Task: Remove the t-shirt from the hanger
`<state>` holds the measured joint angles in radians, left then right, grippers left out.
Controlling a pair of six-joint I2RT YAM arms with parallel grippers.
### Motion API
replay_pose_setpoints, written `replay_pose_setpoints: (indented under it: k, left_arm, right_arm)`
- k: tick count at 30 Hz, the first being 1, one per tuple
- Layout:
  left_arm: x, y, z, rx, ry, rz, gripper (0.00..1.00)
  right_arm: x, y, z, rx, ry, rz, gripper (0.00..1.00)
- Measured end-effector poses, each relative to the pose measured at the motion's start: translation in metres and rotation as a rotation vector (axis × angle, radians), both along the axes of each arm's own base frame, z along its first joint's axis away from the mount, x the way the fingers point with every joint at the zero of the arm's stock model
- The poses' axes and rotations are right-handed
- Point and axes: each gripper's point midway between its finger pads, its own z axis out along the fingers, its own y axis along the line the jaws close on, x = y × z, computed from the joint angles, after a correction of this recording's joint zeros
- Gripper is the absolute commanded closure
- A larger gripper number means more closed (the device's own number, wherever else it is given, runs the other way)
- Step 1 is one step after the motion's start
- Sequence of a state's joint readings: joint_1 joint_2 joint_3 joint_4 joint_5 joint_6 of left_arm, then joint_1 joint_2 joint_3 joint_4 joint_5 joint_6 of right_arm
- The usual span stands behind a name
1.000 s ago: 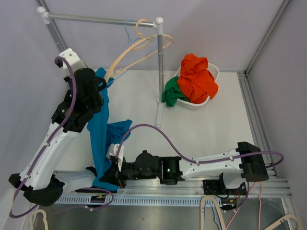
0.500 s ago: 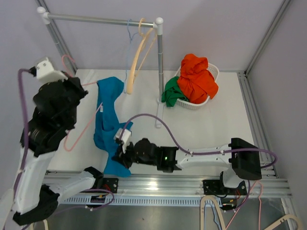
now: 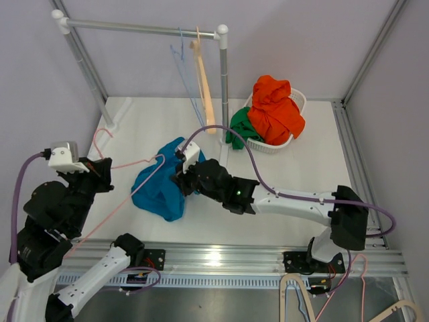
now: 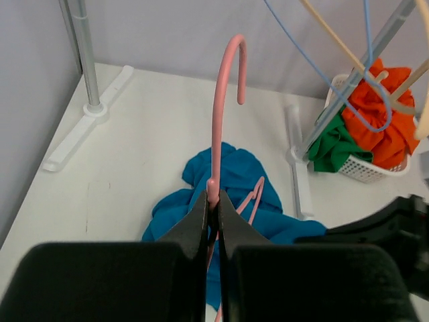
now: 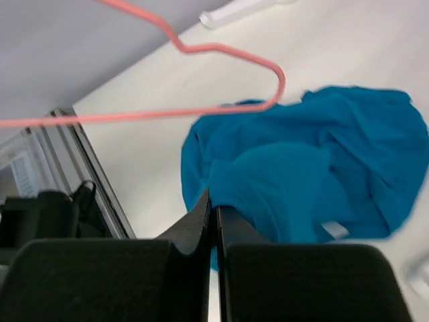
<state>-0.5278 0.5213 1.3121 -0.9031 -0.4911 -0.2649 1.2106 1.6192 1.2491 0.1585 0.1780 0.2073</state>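
Note:
The blue t-shirt (image 3: 159, 194) lies crumpled on the white table, left of centre. My right gripper (image 3: 179, 176) is shut on a fold at its right edge; the right wrist view shows the jaws (image 5: 213, 202) pinching the blue cloth (image 5: 322, 154). My left gripper (image 3: 104, 169) is shut on the neck of the pink hanger (image 3: 137, 162), below its hook. In the left wrist view the hook (image 4: 218, 100) stands up from the jaws (image 4: 213, 201) above the shirt (image 4: 177, 208). One hanger corner (image 5: 276, 84) sits at the shirt's upper edge. I cannot tell whether it is inside the cloth.
A clothes rail (image 3: 134, 27) on a post (image 3: 224, 87) stands at the back, with a beige hanger (image 3: 204, 80) and a blue wire hanger (image 3: 184, 60) hanging on it. A white basket (image 3: 295, 100) of orange and green clothes is at the back right.
The left arm pulled the pink hanger back toward the near left. The shirt went from stretched out to a heap on the table. The right gripper moved with it away from the near edge.

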Motion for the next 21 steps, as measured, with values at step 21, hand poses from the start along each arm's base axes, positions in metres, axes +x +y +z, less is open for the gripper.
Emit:
replay_pose_setpoints:
  k: [21]
  left_arm:
    - [0.092, -0.06, 0.011, 0.055, 0.066, -0.137, 0.99]
  right_arm:
    - [0.072, -0.251, 0.197, 0.031, -0.259, -0.622, 1.0]
